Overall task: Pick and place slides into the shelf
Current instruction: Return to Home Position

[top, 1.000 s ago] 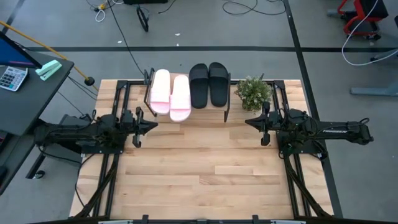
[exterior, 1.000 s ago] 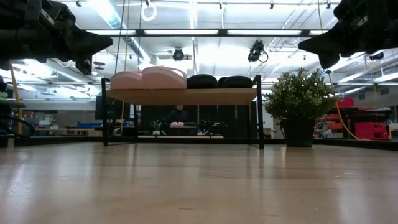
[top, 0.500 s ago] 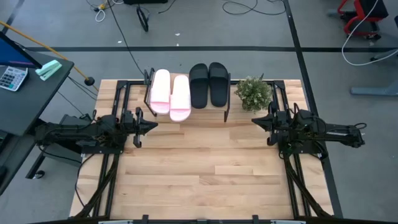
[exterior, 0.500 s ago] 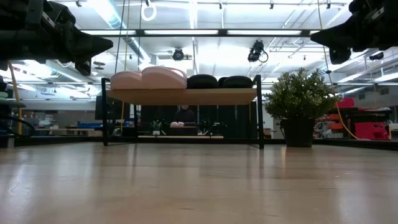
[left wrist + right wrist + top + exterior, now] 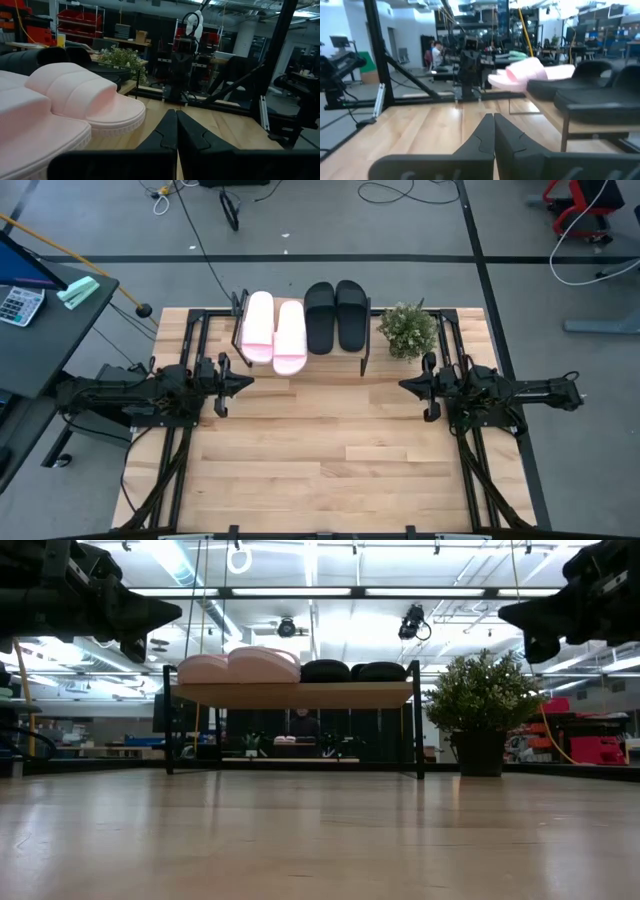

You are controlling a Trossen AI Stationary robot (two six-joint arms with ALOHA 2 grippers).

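Pink pair (image 5: 273, 332) and black pair (image 5: 334, 316) sit on shelf (image 5: 300, 694), upper centre; left pincer (image 5: 240, 381) and right pincer (image 5: 405, 385) both pressed together, empty; retract level, clear of potted plant (image 5: 407, 330).

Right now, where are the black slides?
High view: the black slides sit on the right half of the shelf, between the pink slides and the potted plant.
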